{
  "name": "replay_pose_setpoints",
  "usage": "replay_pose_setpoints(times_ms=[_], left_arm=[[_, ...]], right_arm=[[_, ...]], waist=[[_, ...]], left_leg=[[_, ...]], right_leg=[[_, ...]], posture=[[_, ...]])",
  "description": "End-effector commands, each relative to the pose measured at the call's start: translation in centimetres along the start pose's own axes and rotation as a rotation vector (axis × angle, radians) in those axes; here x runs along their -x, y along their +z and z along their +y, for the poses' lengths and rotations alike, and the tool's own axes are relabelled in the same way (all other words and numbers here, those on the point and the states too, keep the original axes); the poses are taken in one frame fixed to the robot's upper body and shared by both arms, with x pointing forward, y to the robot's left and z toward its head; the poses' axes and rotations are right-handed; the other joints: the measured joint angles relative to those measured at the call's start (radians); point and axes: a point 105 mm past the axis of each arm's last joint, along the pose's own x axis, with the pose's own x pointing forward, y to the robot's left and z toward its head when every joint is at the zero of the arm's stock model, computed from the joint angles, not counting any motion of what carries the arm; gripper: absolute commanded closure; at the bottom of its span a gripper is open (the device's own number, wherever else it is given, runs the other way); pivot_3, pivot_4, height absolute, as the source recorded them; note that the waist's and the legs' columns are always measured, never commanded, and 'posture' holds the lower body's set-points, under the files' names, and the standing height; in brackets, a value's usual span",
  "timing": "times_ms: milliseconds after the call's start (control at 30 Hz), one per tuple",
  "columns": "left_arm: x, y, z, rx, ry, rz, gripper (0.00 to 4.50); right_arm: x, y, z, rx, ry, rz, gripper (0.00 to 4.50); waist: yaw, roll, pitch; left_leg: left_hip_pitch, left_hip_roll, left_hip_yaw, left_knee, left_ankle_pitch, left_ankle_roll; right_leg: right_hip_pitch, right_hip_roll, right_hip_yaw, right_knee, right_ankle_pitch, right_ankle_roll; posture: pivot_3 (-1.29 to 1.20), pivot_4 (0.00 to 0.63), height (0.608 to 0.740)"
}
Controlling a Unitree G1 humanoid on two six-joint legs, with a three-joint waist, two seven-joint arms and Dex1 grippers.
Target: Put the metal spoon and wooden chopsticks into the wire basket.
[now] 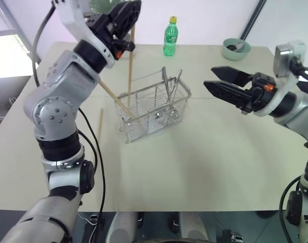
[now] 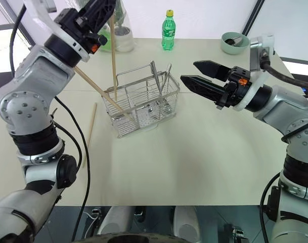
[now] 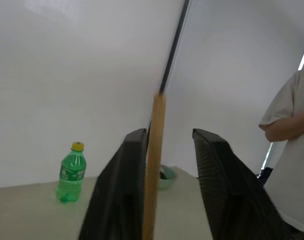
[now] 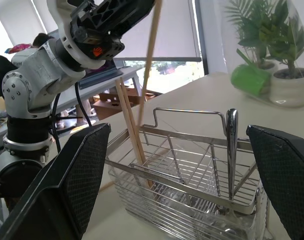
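Observation:
The wire basket [image 1: 159,114] stands mid-table. The metal spoon [image 1: 165,83] stands handle-up in its right end, beside another slim metal handle. One of the wooden chopsticks [image 1: 129,71] stands upright with its lower end in the basket's left end. Its top passes between the parted fingers of my left gripper [image 1: 135,10], resting against one finger [image 3: 122,190]. A second chopstick [image 1: 113,96] leans in the same corner. A third [image 1: 99,125] lies flat on the table left of the basket. My right gripper [image 1: 210,77] hovers open and empty to the basket's right.
A green bottle [image 1: 170,36] stands at the table's far edge behind the basket. A green bowl [image 1: 235,48] holding a dark utensil sits at the far right. A person [image 3: 291,150] stands beyond the table. Potted plants [image 4: 286,75] sit on the far left corner.

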Motion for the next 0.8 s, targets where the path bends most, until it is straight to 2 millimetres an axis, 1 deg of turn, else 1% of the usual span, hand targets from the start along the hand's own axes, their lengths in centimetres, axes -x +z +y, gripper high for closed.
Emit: replay_pose_setpoints(times_ms=[33,67,100,267,333,433,533,567,600,633,667,700,767,800], left_arm=[[0.2,1.4,-1.3,0.006,-0.039,-0.061,0.93],[0.2,1.6,-1.3,0.015,-0.035,-0.068,0.41],[0.3,1.8,-1.2,0.022,-0.029,-0.075,0.03],[0.3,3.5,-0.6,0.017,0.001,-0.112,0.03],[0.1,4.5,-0.5,-0.001,0.010,-0.127,0.03],[0.1,6.9,1.1,-0.006,0.073,-0.165,0.03],[0.5,9.1,3.9,-0.022,0.200,-0.175,0.03],[1.0,10.4,6.1,-0.041,0.310,-0.175,0.03],[1.8,11.7,7.8,-0.040,0.398,-0.197,0.03],[2.4,12.6,9.2,-0.017,0.466,-0.202,0.03],[3.0,12.8,10.5,-0.005,0.537,-0.178,0.03],[3.9,12.5,12.2,-0.002,0.639,-0.141,0.03],[5.7,10.4,15.2,-0.008,0.822,-0.006,0.03],[6.7,9.2,16.2,-0.018,0.882,0.061,0.03]], right_arm=[[-0.1,1.4,0.4,0.048,0.019,-0.043,0.00],[-0.1,1.4,0.4,0.047,0.020,-0.043,0.00],[-0.1,1.4,0.3,0.047,0.020,-0.043,0.00],[0.0,1.4,0.0,0.046,0.015,-0.044,0.00],[0.0,1.4,-0.1,0.047,0.017,-0.045,0.00],[-0.1,1.4,-0.1,0.050,0.019,-0.046,0.00],[-0.2,1.4,-0.2,0.052,0.021,-0.047,0.00],[-0.2,1.5,-0.2,0.054,0.022,-0.047,0.00],[-0.1,1.5,-0.2,0.054,0.023,-0.047,0.00],[-0.1,1.4,-0.3,0.053,0.022,-0.046,0.00],[-0.1,1.4,-0.3,0.053,0.022,-0.046,0.00],[-0.1,1.3,-0.4,0.052,0.022,-0.044,0.00],[-0.1,1.1,-0.4,0.050,0.022,-0.041,0.00],[-0.1,1.0,-0.5,0.048,0.023,-0.040,0.00]], waist=[[0.000,0.000,0.000],[-0.001,0.000,0.000],[-0.001,0.000,0.000],[-0.001,0.000,0.000],[-0.001,0.000,0.000],[0.000,0.000,0.000],[-0.002,0.000,0.000],[-0.003,0.000,0.000],[-0.003,0.000,0.000],[-0.005,0.000,0.000],[-0.006,0.000,0.000],[-0.006,0.000,0.000],[-0.003,0.000,0.000],[0.000,0.000,0.000]], left_leg=[[0.000,0.000,0.000,0.000,0.000,0.000],[0.000,0.000,0.000,0.000,0.000,0.000],[0.000,0.000,0.000,0.000,0.000,0.000],[0.000,0.000,0.000,0.000,0.000,0.000],[0.000,0.000,0.000,0.000,0.000,0.000],[0.000,0.000,0.000,0.000,0.000,0.000],[0.000,0.000,0.000,0.000,0.000,0.000],[0.000,0.000,0.000,0.000,0.000,0.000],[0.000,0.000,0.000,0.000,0.000,0.000],[0.000,0.000,0.000,0.000,0.000,0.000],[0.000,0.000,0.000,0.000,0.000,0.000],[0.000,0.000,0.000,0.000,0.000,0.000],[0.001,0.000,0.000,-0.001,0.000,0.000],[0.001,0.000,0.000,-0.001,0.000,0.000]], right_leg=[[0.000,0.000,0.000,0.000,0.000,0.000],[0.000,0.000,0.000,0.000,0.000,0.000],[0.000,0.000,0.000,0.000,0.000,0.000],[0.000,0.000,0.000,0.000,0.000,0.000],[0.000,0.000,0.000,0.000,0.000,0.000],[0.000,0.001,0.000,0.000,0.000,0.000],[0.000,0.001,0.000,0.000,0.000,0.000],[0.000,0.002,0.000,0.000,0.001,0.002],[-0.001,0.002,0.000,0.001,0.001,0.002],[-0.001,0.003,0.000,0.001,0.002,0.003],[-0.002,0.003,0.000,0.002,0.002,0.003],[-0.002,0.003,0.000,0.002,0.002,0.003],[-0.002,0.003,0.000,0.003,0.002,0.004],[-0.002,0.003,0.000,0.003,0.002,0.004]], posture=[[0.00,0.150,0.684],[0.00,0.150,0.684],[0.00,0.150,0.684],[0.00,0.150,0.684],[0.00,0.150,0.684],[0.00,0.150,0.684],[0.00,0.150,0.684],[0.00,0.150,0.684],[0.00,0.150,0.684],[0.00,0.150,0.684],[0.00,0.150,0.684],[0.00,0.150,0.684],[0.00,0.150,0.684],[0.00,0.150,0.684]])
